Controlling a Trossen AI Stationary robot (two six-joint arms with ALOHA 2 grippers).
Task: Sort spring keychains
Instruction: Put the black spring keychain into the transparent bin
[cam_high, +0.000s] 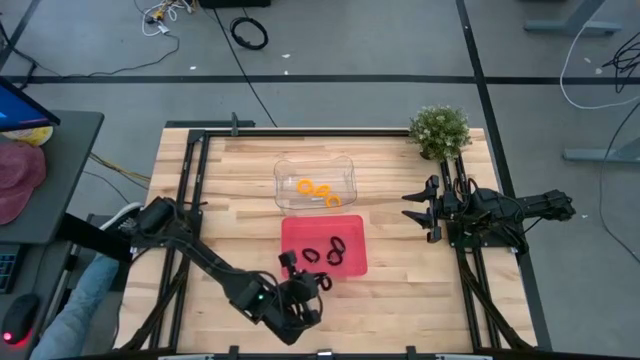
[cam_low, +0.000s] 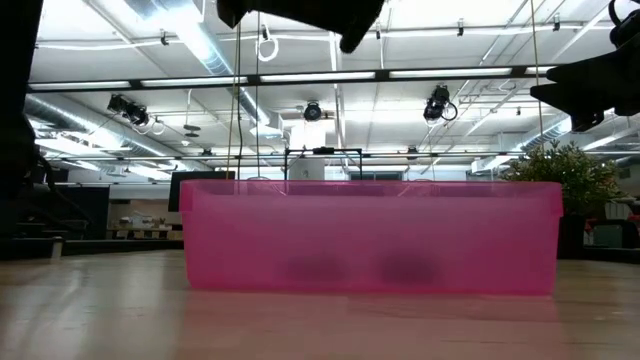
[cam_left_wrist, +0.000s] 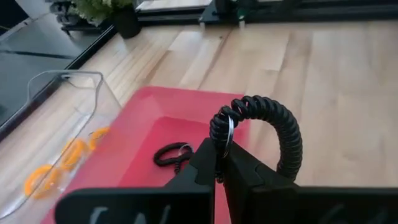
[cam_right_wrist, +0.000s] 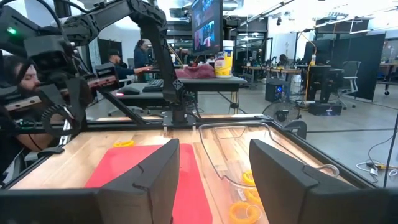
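My left gripper (cam_left_wrist: 219, 163) is near the table's near edge, just beyond the red tray's near side (cam_high: 323, 272), and is shut on a black spring keychain (cam_left_wrist: 273, 124) (cam_high: 320, 283). The red tray (cam_left_wrist: 155, 121) holds several black keychains (cam_high: 335, 250) (cam_left_wrist: 174, 153). Behind it, the clear tray (cam_high: 315, 183) holds orange keychains (cam_high: 318, 190) (cam_left_wrist: 62, 163). One orange loop (cam_right_wrist: 123, 144) lies on the wood beside the red tray. My right gripper (cam_high: 412, 207) (cam_right_wrist: 214, 168) waits open at the table's right side. My left gripper pinches the black keychain between its two fingers (cam_left_wrist: 200, 163) at the coil's end by the metal ring (cam_left_wrist: 229, 129). The coil arches up past the fingertips and curves back down beside one finger. It hangs clear of the table and the tray.
A potted plant (cam_high: 440, 130) stands at the far right corner. In the low view the pink tray wall (cam_low: 370, 235) fills the middle, with bare wood before it. Black frame rails run along the table's left and right sides. People sit beyond the table's left edge.
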